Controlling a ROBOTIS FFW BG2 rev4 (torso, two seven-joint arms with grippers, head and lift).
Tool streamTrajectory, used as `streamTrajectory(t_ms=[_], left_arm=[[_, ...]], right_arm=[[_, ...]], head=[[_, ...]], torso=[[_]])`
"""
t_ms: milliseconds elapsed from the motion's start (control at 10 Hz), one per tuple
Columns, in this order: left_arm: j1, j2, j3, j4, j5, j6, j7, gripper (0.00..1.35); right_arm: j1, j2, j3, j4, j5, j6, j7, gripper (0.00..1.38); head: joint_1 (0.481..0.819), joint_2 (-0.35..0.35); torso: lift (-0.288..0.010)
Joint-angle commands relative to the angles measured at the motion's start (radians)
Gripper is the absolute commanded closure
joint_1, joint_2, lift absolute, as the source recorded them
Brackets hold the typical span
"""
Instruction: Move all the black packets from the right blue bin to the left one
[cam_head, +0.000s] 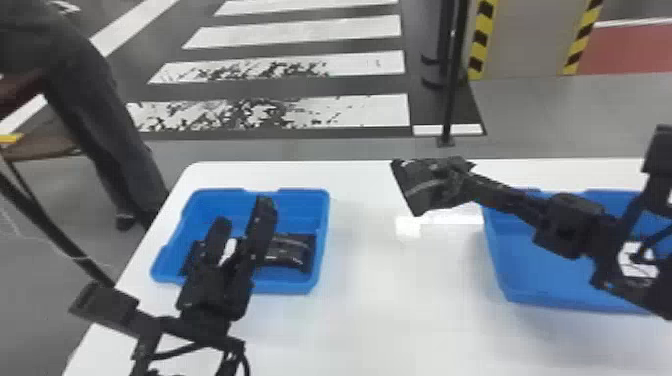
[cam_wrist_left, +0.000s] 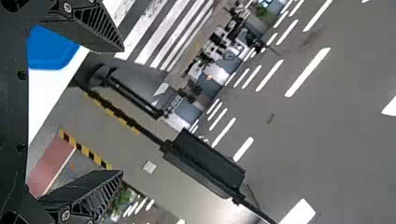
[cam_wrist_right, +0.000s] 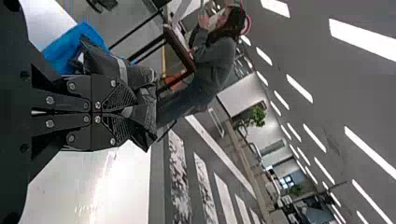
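Above the table between the two bins, my right gripper (cam_head: 462, 182) is shut on a black packet (cam_head: 425, 187). In the right wrist view, the right gripper (cam_wrist_right: 133, 114) has its fingers closed on the black packet (cam_wrist_right: 130, 74). My left gripper (cam_head: 242, 220) is over the left blue bin (cam_head: 320, 215), its fingers apart with nothing between them; in the left wrist view the left gripper (cam_wrist_left: 122, 112) is open too. Black packets (cam_head: 290, 252) lie inside the left bin, partly hidden behind the left gripper. The right arm covers part of the right blue bin (cam_head: 535, 280).
Both bins stand on a white table (cam_head: 400, 300), with bare tabletop between them. Beyond the far edge stands a black post (cam_head: 450, 90). A striped yellow and black barrier (cam_head: 480, 45) is behind at the right.
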Motion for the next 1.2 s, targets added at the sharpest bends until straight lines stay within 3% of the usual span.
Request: streamTrajectory(t_ms=[0,200,500,1100], left_arm=[[-0.027,0.01,0.011,-0.04,0.094,0.091,-0.018,0.11],[-0.02,0.013,-0.001,-0.102,0.128,0.13,-0.024,0.11],[-0.02,0.018,-0.023,-0.112,0.102,0.192,-0.024,0.13],[-0.032,0.034,-0.099,-0.148,0.076,0.283,-0.024,0.14]], right_arm=[[-0.016,-0.007,0.049,0.007,-0.063,0.013,0.005,1.18],[-0.046,-0.015,0.097,0.046,-0.13,0.013,0.034,1.18],[-0.073,-0.015,0.139,0.061,-0.15,0.01,0.034,1.18],[-0.117,-0.015,0.189,0.1,-0.178,0.003,0.034,1.18]], head=[[0.695,0.172],[0.695,0.194],[0.695,0.202],[0.695,0.157]], torso=[[-0.14],[-0.14],[-0.14],[-0.14]])
